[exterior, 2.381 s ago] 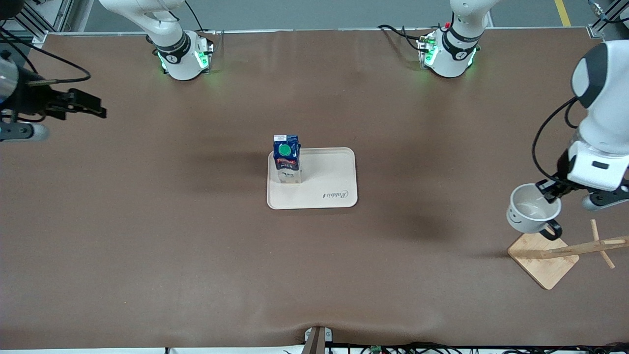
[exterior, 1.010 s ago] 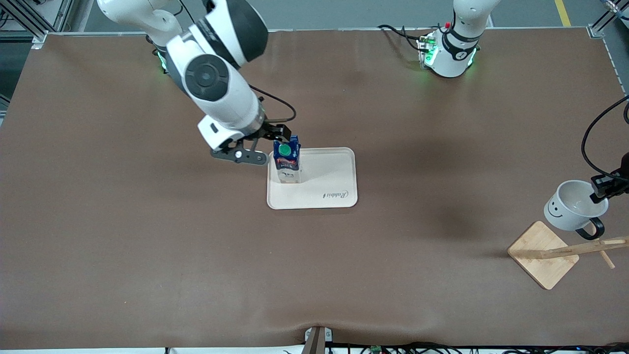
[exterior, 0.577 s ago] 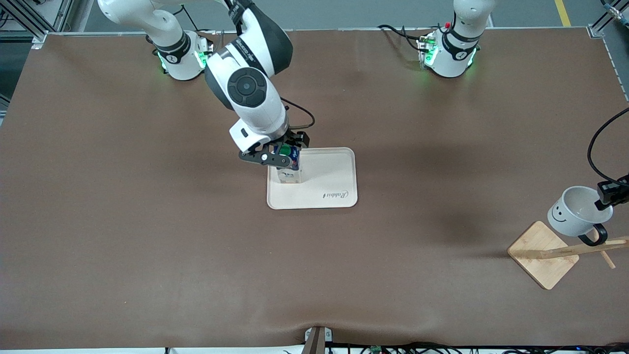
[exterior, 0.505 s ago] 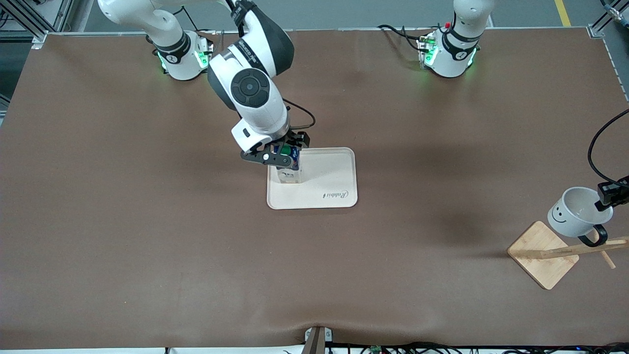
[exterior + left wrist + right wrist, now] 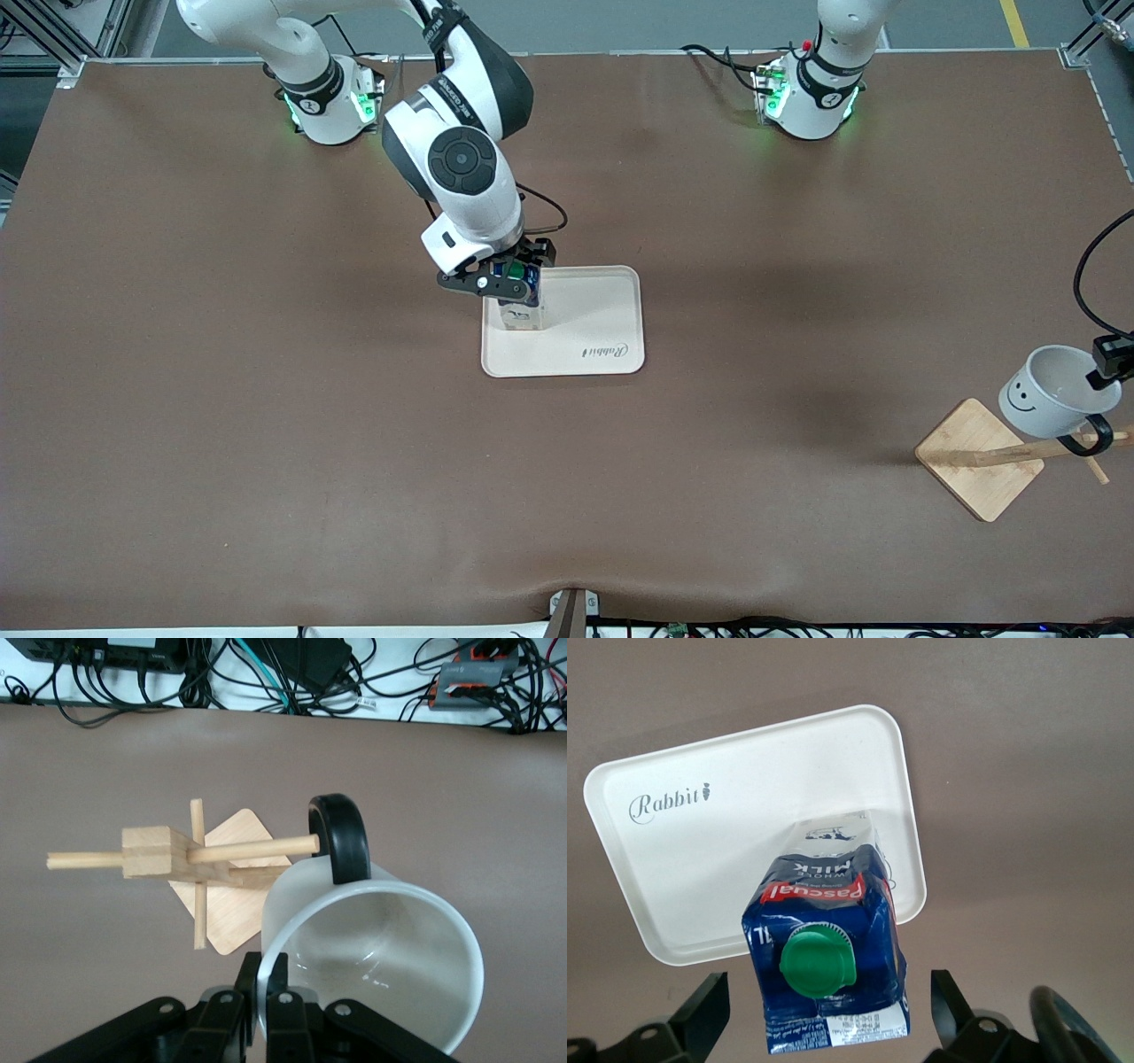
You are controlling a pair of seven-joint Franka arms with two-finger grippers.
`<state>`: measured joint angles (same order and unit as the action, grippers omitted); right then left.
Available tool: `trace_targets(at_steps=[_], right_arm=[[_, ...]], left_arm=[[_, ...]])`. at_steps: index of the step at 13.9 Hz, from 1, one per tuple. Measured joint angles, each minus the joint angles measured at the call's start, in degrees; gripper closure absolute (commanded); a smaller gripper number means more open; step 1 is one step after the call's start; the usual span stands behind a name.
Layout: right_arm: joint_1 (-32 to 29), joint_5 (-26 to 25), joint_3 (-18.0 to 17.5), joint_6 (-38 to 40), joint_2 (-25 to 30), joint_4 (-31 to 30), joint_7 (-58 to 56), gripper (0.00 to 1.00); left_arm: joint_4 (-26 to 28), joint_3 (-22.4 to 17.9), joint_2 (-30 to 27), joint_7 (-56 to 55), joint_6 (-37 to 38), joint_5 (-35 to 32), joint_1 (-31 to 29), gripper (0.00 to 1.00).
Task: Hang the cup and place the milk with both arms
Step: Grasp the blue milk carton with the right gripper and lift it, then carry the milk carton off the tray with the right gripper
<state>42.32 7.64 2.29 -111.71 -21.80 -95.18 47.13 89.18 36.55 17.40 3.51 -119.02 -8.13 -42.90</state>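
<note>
The milk [image 5: 519, 310] stands upright on a cream tray [image 5: 594, 310], in the tray's corner toward the right arm's end. My right gripper [image 5: 514, 270] is open around the carton's top. Its fingers [image 5: 709, 1001] stand clear of the blue sides of the milk [image 5: 824, 904], green cap uppermost. My left gripper [image 5: 1112, 359] is shut on the rim of the white smiley cup [image 5: 1050, 403], held tilted over the wooden rack [image 5: 983, 456]. In the left wrist view a rack peg [image 5: 257, 849] ends at the black handle [image 5: 341, 837] of the cup [image 5: 381, 948].
The tray [image 5: 744, 842] carries "Rabbit" lettering and lies mid-table. The rack's square wooden base sits near the left arm's end of the brown table, with crossed pegs on its post [image 5: 159, 853]. Cables lie along the table's edge [image 5: 292, 673].
My right arm swung in from the table's end and settled its open gripper around the milk's top. My left gripper carried the cup sideways until its handle reached the rack's peg.
</note>
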Motion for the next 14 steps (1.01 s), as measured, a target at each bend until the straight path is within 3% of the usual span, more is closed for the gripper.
trace_targets(at_steps=[8,9,10,13,14], right_arm=[[0.1,0.0,0.0,-6.9,0.0,-4.6,0.4,0.00],[0.3,0.0,0.0,-8.7,0.0,-5.4,1.4,0.08],[0.6,0.0,0.0,-10.2,0.0,-6.3,2.3,0.27],[1.2,0.0,0.0,-11.2,0.2,-6.8,3.3,0.96],[1.2,0.0,0.0,-11.2,0.2,-6.8,3.3,1.00]], left_arm=[[-0.6,-0.2,2.3,1.4,0.0,0.0,-0.4,1.00],[-0.6,-0.2,2.5,1.4,0.0,0.0,-0.7,1.00],[-0.6,-0.3,2.8,1.4,0.0,0.0,-1.0,1.00],[-0.6,-0.3,4.1,1.4,0.0,0.0,-1.7,1.00],[-0.7,-0.3,4.7,1.4,-0.2,0.0,-1.7,0.53]])
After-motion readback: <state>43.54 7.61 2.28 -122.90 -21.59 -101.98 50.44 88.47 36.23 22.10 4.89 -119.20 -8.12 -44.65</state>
